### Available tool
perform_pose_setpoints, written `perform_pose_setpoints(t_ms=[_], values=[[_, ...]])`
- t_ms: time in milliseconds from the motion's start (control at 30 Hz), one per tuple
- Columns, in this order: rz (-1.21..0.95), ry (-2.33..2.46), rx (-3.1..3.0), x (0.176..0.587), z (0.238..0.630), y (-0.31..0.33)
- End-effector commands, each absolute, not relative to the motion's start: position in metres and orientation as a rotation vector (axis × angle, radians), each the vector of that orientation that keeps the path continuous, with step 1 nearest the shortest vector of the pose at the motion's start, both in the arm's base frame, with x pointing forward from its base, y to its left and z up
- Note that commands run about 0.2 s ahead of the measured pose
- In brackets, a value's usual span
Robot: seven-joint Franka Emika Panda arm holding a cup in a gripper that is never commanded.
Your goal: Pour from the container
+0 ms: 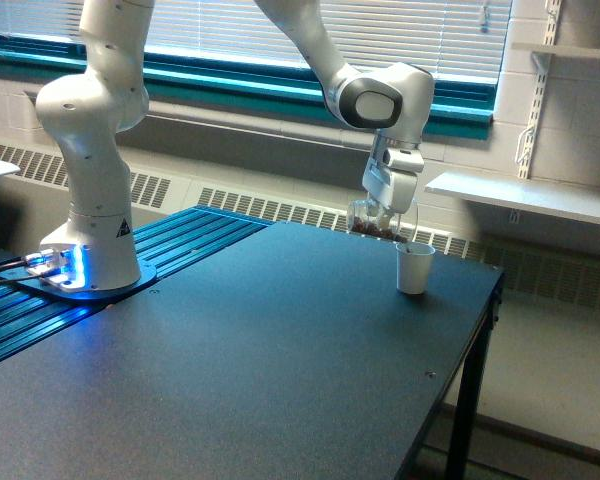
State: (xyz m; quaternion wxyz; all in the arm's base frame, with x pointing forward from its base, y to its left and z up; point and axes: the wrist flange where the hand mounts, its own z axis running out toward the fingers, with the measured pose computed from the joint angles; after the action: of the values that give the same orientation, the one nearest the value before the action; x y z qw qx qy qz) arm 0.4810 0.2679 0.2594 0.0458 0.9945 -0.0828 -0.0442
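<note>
A small clear cup (372, 220) with dark brown grains inside lies tipped on its side in the air, its mouth toward the exterior view's right. My gripper (388, 212) is shut on it. The cup's mouth hangs just above and to the left of the rim of a white paper cup (413, 268), which stands upright on the black table near its far right corner. Whether grains are falling I cannot tell.
The black table (250, 350) ends close to the right of the white cup, with a drop to the floor. My white arm base (90, 240) stands at the left on a blue ribbed platform. A wall shelf (525, 195) juts out behind the cups.
</note>
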Motion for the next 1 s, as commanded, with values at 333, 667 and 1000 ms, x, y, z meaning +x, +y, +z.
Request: perform_pose_setpoints(t_ms=[333,667,1000], values=[[-0.162,-0.196,3.031,0.491,0.265,0.268],[-0.170,-0.181,3.015,0.496,0.264,0.267],[-0.193,-0.167,3.006,0.500,0.262,0.268]])
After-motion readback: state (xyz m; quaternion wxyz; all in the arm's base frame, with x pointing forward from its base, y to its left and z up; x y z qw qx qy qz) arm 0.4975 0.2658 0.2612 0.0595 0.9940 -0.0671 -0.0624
